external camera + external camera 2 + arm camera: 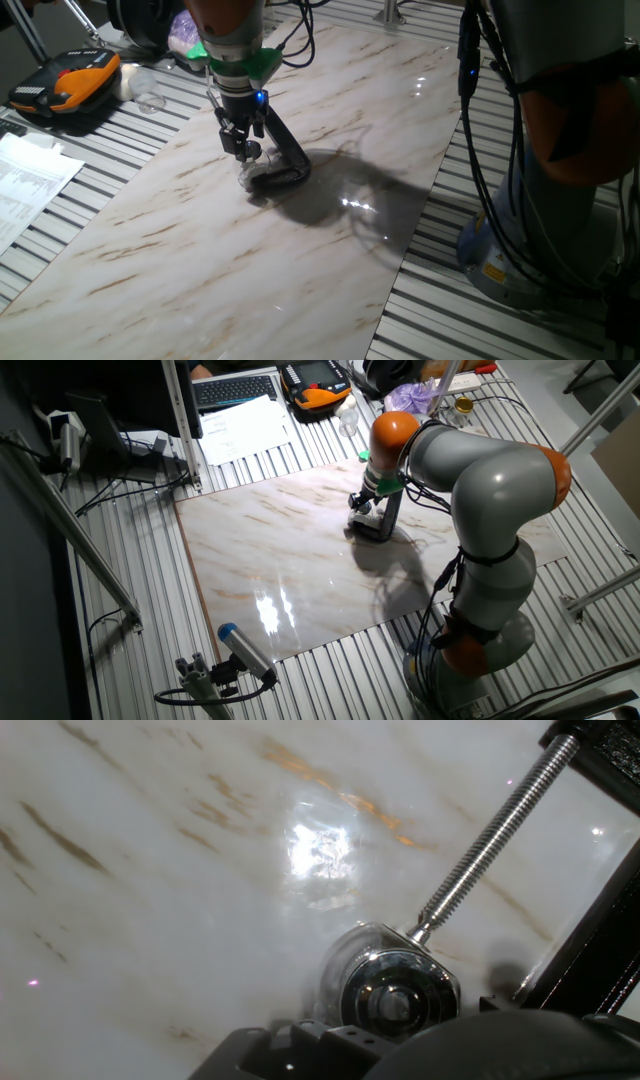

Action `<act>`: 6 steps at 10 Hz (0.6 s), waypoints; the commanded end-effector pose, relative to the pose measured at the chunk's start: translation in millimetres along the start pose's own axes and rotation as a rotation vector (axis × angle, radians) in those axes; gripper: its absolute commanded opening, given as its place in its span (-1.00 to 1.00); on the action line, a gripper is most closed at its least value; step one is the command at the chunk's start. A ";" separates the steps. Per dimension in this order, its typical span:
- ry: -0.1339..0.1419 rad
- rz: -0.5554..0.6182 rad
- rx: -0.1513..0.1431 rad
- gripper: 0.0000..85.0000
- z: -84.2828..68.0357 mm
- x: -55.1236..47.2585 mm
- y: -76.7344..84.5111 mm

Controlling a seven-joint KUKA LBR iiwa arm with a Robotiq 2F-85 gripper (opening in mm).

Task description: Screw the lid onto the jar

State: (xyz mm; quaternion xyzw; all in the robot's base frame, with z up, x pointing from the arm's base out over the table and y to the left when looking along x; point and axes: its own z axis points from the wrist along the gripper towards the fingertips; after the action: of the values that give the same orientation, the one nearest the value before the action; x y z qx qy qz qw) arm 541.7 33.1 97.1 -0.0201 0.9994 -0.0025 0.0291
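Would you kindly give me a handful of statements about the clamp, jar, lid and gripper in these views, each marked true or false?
1. The black C-clamp stands on the marble slab. True.
2. The gripper hangs far off by the papers at the table's edge. False: it is low over the jar, beside the clamp.
3. The clamp's threaded screw ends at the shiny lid. True in the hand view.
4. The marble slab is plain black. False: it is pale with brown veins.
5. An orange and black case lies off the slab. True.

Black clamp (285,160) crowds jar (247,172) rightward; marble slab (180,240) leftward open.
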 end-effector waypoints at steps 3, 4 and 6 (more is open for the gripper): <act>0.000 0.000 0.000 0.60 1.3 -0.3 0.8; -0.002 0.000 0.002 0.60 1.7 -0.2 1.3; -0.002 0.000 0.002 0.60 2.5 -0.4 1.8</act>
State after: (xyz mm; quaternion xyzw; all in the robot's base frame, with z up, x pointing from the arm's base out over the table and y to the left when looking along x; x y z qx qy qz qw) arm 542.2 34.9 94.5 -0.0201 0.9993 -0.0032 0.0299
